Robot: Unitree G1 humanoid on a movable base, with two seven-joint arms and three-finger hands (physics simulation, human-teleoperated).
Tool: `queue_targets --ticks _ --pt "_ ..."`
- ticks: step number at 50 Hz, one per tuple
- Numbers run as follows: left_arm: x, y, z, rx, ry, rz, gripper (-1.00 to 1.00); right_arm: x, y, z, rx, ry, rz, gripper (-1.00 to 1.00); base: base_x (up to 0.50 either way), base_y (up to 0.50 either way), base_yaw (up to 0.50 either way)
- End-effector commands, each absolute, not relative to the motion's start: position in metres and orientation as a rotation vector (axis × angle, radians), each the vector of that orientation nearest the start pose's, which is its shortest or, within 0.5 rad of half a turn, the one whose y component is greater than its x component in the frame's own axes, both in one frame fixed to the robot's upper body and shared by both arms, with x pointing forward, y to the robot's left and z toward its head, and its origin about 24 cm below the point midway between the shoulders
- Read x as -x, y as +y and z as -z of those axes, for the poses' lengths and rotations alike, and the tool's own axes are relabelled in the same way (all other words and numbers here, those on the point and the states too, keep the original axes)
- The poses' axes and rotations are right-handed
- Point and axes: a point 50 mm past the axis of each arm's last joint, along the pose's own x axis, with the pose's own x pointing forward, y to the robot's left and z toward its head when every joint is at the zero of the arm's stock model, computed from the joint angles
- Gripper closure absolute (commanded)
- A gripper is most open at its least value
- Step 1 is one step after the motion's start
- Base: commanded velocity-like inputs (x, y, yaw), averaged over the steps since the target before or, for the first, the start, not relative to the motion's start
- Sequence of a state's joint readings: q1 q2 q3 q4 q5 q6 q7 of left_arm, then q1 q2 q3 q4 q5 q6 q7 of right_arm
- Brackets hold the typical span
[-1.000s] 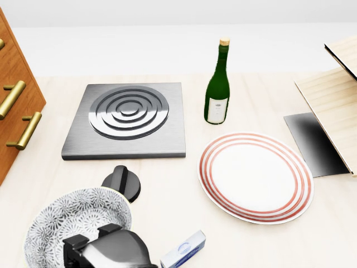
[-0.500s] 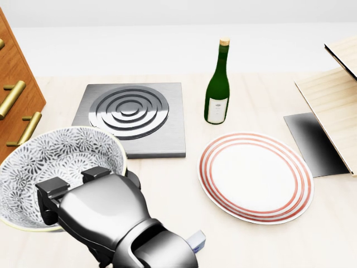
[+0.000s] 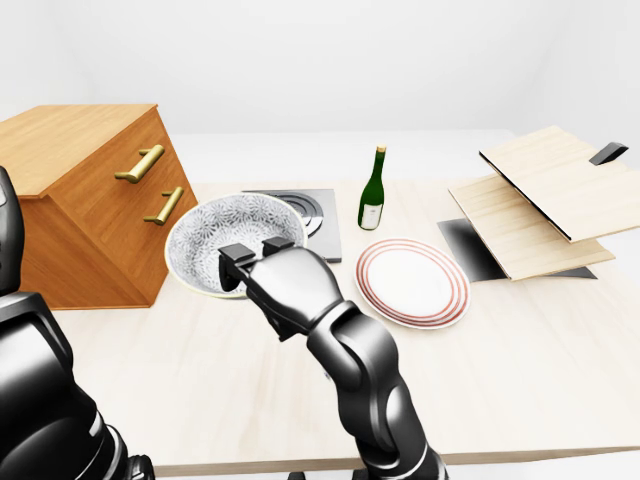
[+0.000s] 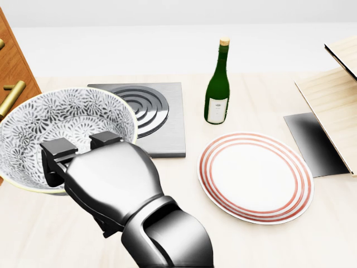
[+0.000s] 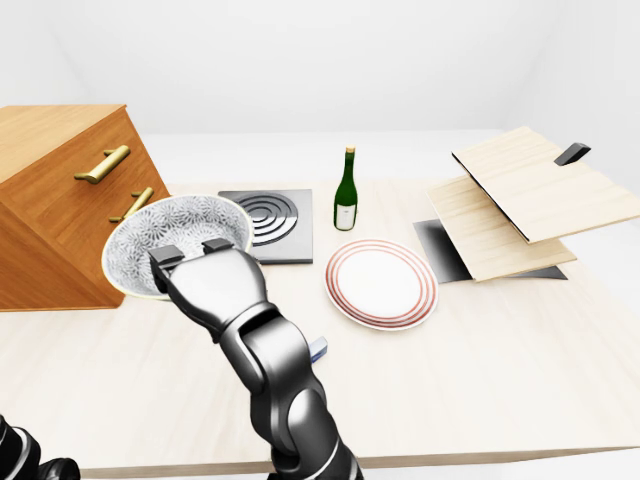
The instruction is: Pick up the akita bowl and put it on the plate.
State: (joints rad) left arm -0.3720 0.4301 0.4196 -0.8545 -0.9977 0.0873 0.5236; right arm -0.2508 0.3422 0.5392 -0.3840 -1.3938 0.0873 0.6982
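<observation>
The akita bowl, white with a grey flower pattern, hangs tilted in the air at the left of the head view, above the table. My right hand is shut on its near rim, with two fingers hooked over the edge into the bowl. The plate, white with red rings, lies flat on the table to the right of the bowl, apart from it and with nothing on it. Of my left arm only a black mass shows at the left edge of the left-eye view; its hand is out of view.
A steel burner slab lies beyond the bowl, and a green wine bottle stands just above the plate. A wooden drawer cabinet is at left, stacked wooden boards and a dark mat at right. A small blue-white item lies by my forearm.
My right hand has lifted the bowl off the table: it rose from the bottom left of the head view to mid-height and now covers part of the burner slab.
</observation>
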Motion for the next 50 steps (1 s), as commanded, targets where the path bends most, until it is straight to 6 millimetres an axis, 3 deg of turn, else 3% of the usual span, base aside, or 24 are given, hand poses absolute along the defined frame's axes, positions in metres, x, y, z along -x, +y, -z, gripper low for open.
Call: queue_targets --ticks 1,7,16,32,39,50 --pt "-0.176 0.221 -0.304 0.615 -1.016 -0.021 -1.0 -0.233 0.002 -0.213 1.162 -0.522 -0.434 0.96 0.0 0.0 0.0" --pt "-0.176 0.221 -0.303 0.61 -1.012 -0.028 -1.0 -0.248 -0.029 -0.231 1.174 -0.536 -0.311 0.96 0.0 0.0 0.0" --pt "-0.176 0.221 -0.303 0.612 -1.015 -0.028 -1.0 -0.265 -0.062 -0.235 1.266 -0.494 -0.22 0.97 0.0 0.0 0.0" --pt "-0.175 0.221 -0.302 0.609 -1.015 -0.037 -1.0 -0.279 -0.124 -0.214 1.316 -0.316 -0.159 0.97 0.0 0.0 0.0" --pt "-0.175 0.221 -0.302 0.613 -1.016 -0.031 -1.0 -0.277 -0.133 -0.216 1.313 -0.315 -0.141 0.97 0.0 0.0 0.0" --pt "-0.174 0.222 -0.302 0.611 -1.017 -0.038 -1.0 -0.279 -0.155 -0.201 1.31 -0.218 -0.138 0.97 0.0 0.0 0.0"
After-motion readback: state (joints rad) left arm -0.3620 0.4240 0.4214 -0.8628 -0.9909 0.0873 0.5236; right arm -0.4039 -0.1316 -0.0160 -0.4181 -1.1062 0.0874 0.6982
